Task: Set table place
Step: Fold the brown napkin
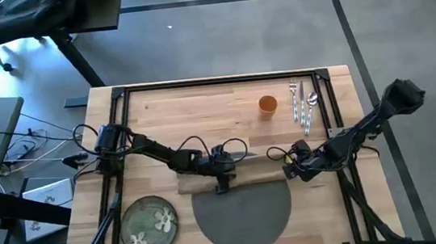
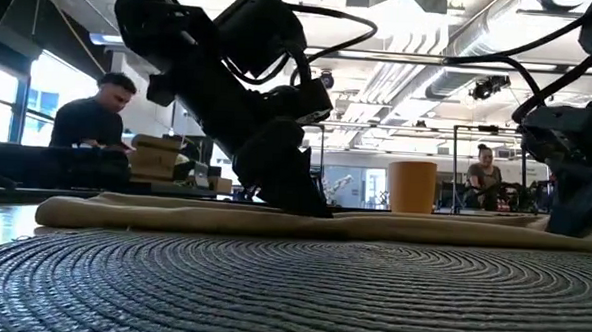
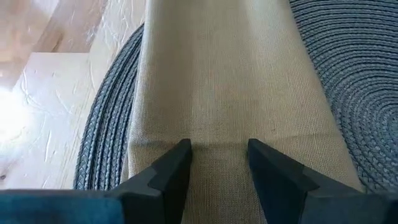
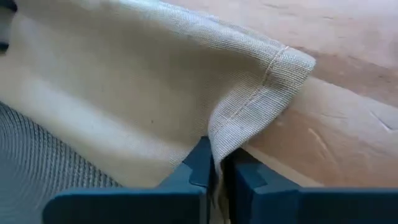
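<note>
While the green plate with white flowers (image 1: 149,224) lies alone at the near left corner of the light-wood table (image 1: 200,107), not on the mat, the other pieces are spread further to the right. Just right of the plate is the round dark-grey woven placemat (image 1: 242,215), at the middle of the near edge. The tan cloth napkin (image 1: 232,179) lies as a long folded strip across the far edge of this placemat, partly on the weave and partly on the wood.

The left gripper (image 1: 222,178) stands over the middle of the napkin. In the left wrist view its two dark fingers (image 3: 171,174) are apart, with a clear gap between them, and they rest down on the cloth without pinching it.

The right gripper (image 1: 291,169) is at the right end of the napkin. In the right wrist view its fingers (image 4: 200,163) are pressed together on a fold of the cloth near the hemmed corner, and this corner is lifted a little from the wood.

Further back on the right side stands the small orange cup (image 1: 267,105), upright. Just right of it lie the silver fork, knife and spoon (image 1: 304,105), close together side by side, near the black frame of the table.

In the low view, two persons (image 2: 89,127) sit in the room behind the table.
</note>
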